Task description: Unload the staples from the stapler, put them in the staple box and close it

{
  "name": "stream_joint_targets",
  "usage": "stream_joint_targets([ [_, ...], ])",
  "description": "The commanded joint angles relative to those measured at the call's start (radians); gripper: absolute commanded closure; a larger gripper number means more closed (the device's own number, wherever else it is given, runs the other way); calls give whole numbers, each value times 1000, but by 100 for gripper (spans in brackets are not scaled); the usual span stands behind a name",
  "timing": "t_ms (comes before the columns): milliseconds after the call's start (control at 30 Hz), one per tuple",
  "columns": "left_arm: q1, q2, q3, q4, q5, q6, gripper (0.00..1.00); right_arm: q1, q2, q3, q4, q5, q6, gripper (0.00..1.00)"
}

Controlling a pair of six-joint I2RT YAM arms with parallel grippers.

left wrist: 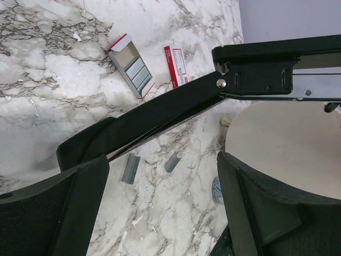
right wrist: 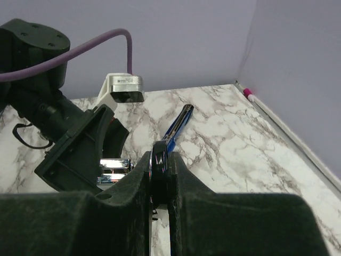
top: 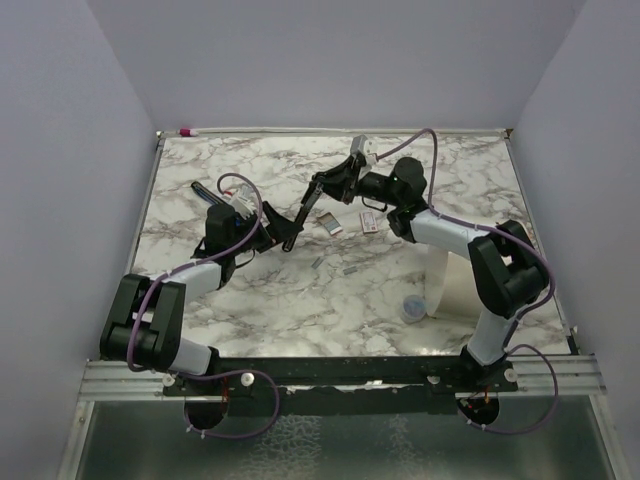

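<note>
Black stapler, clamped in right jaws

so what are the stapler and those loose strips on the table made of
Stapler: matte black shell, plastic or painted metal, around a shiny silver metal rail with a thin wire coil spring. Staple strips: dull grey metal by their sheen, probably steel.

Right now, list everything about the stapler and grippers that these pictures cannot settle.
- Left wrist view: the stapler magazine runs off the right edge; contents unseen.
- Right wrist view: the right gripper fingers hide which stapler part they pinch.
- Left wrist view: the left gripper is blurred, cut by the bottom edge; contact with the stapler unclear.
- Left wrist view: box print too small.
</note>
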Motion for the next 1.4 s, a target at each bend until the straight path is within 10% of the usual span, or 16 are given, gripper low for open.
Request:
stream_joint_targets([
  [0, 12, -20, 10, 51, 49, 0, 15, -4, 6, 88, 50, -133, -177, 99],
  [333, 11, 82, 69, -37, -13, 52, 33, -4, 9, 54, 149, -176, -145, 99],
  [767, 12, 202, 219, -229, -152, 185, 35, -5, 37, 80, 195, -252, -31, 99],
  [1367, 11, -16, 186, -330, -67, 277, 28, -4, -98, 39, 77, -36, 349, 99],
])
